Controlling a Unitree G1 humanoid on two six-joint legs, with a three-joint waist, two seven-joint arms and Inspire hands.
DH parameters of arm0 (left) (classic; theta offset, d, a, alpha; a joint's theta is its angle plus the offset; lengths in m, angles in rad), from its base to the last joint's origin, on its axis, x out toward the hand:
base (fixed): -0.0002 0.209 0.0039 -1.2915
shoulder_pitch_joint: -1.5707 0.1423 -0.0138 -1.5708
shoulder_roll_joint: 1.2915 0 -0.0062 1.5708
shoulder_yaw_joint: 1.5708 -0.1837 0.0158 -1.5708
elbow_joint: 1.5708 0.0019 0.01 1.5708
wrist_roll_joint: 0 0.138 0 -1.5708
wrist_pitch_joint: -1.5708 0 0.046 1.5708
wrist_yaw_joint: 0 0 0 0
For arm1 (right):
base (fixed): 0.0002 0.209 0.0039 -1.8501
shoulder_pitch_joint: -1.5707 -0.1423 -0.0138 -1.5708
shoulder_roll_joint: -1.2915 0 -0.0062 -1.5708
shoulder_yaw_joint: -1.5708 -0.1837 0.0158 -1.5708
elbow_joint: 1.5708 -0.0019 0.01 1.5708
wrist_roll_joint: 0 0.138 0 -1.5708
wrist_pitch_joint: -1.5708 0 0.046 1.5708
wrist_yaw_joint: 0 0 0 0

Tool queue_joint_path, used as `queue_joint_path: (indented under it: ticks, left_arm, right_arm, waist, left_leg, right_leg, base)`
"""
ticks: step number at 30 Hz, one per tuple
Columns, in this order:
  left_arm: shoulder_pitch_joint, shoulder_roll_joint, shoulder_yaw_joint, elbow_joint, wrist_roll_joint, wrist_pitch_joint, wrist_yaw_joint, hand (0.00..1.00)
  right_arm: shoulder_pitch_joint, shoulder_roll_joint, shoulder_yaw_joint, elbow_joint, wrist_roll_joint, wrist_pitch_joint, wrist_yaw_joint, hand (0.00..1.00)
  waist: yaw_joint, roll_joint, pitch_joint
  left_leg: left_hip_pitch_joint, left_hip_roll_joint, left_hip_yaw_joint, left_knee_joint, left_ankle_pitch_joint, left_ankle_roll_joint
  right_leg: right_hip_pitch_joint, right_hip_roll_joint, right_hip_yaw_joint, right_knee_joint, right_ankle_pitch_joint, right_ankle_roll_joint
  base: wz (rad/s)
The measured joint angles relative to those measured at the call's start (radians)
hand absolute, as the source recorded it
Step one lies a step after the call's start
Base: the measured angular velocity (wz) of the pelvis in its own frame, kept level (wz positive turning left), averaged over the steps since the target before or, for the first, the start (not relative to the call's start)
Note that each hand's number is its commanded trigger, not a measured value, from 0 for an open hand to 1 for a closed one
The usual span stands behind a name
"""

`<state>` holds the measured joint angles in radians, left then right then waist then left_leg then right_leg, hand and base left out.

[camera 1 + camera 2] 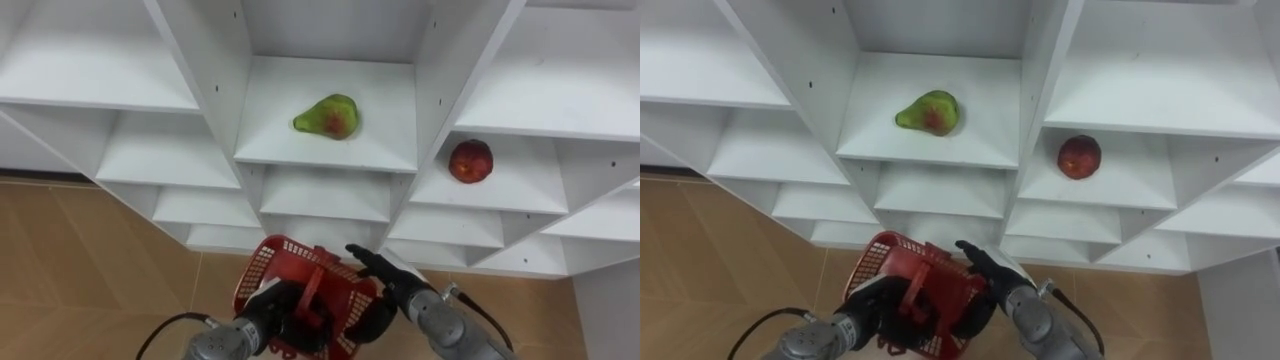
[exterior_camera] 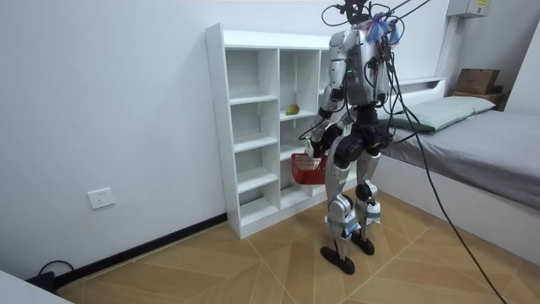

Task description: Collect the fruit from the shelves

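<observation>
A green pear with a red blush [image 1: 328, 116] lies on the middle shelf of the white closet [image 1: 330, 155]. A red round fruit [image 1: 470, 160] sits on the shelf one column to the right, slightly lower. Below them I carry a red mesh basket [image 1: 262, 268] in front of my body. My left hand [image 1: 275, 310] is shut on its red handle. My right hand [image 1: 395, 280] lies against the basket's right rim with its fingers stretched out toward the shelves. In the room view I stand upright facing the closet, with the basket [image 2: 308, 169] at hip height.
The closet's other compartments [image 1: 165, 150] hold nothing. Its upright dividers [image 1: 225, 90] flank the pear's shelf. Wooden floor [image 1: 90, 260] lies below left. A bed [image 2: 472, 143] stands behind me at the room view's right.
</observation>
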<state>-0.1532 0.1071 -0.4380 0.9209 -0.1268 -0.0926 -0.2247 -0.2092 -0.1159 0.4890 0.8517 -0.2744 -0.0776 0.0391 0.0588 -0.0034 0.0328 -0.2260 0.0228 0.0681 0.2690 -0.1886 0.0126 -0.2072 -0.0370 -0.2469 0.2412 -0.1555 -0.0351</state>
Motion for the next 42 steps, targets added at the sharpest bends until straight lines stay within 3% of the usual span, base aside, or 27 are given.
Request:
queue_joint_path:
  ticks: [21, 31, 34, 37, 42]
  left_arm:
    - [0.0, -0.002, 0.003, 0.003, 0.003, 0.0, 0.016, 1.0]
    - [0.002, -0.001, 0.014, 0.023, 0.054, 0.0, 0.025, 1.0]
    - [0.007, -0.002, 0.03, 0.023, 0.057, 0.0, 0.026, 1.0]
    - [0.008, 0.0, 0.046, 0.023, 0.057, 0.0, 0.026, 1.0]
    - [0.016, 0.006, 0.044, 0.021, 0.056, -0.001, 0.026, 1.0]
  right_arm:
    - [0.0, 0.001, 0.0, 0.007, -0.01, -0.011, -0.001, 0.0]
    - [0.019, 0.001, 0.003, -0.004, -0.014, -0.012, 0.03, 0.0]
    - [0.023, 0.002, 0.002, -0.022, -0.016, -0.01, 0.048, 0.0]
    - [0.03, 0.002, 0.0, -0.066, -0.049, -0.01, 0.053, 0.0]
    - [0.068, -0.004, 0.001, -0.13, -0.08, -0.014, 0.059, 0.0]
  waist:
    - [0.001, 0.002, 0.0006]
    - [0.004, -0.001, -0.0009]
    - [0.003, -0.008, -0.002]
    - [0.003, -0.023, -0.0108]
    - [0.003, -0.029, -0.0148]
  left_leg:
    - [0.0, -0.001, 0.0, 0.0, 0.0, 0.0]
    - [0.014, -0.001, 0.011, -0.011, 0.0, 0.0]
    - [0.028, -0.003, 0.015, -0.014, 0.0, 0.0]
    - [0.041, 0.0, 0.014, -0.014, 0.0, 0.0]
    - [0.067, -0.001, 0.018, -0.016, 0.0, 0.0]
  right_leg:
    - [-0.001, 0.001, 0.002, 0.0, 0.0, 0.0]
    - [0.003, 0.003, 0.019, 0.0, 0.0, 0.0]
    - [0.013, 0.004, 0.025, -0.001, 0.0, 0.0]
    - [0.027, 0.005, 0.026, -0.003, 0.0, 0.0]
    - [0.053, 0.003, 0.026, -0.005, -0.001, 0.001]
  base:
    - [0.0]
    - [-0.04]
    - [-0.06]
    - [0.0]
    - [0.0]
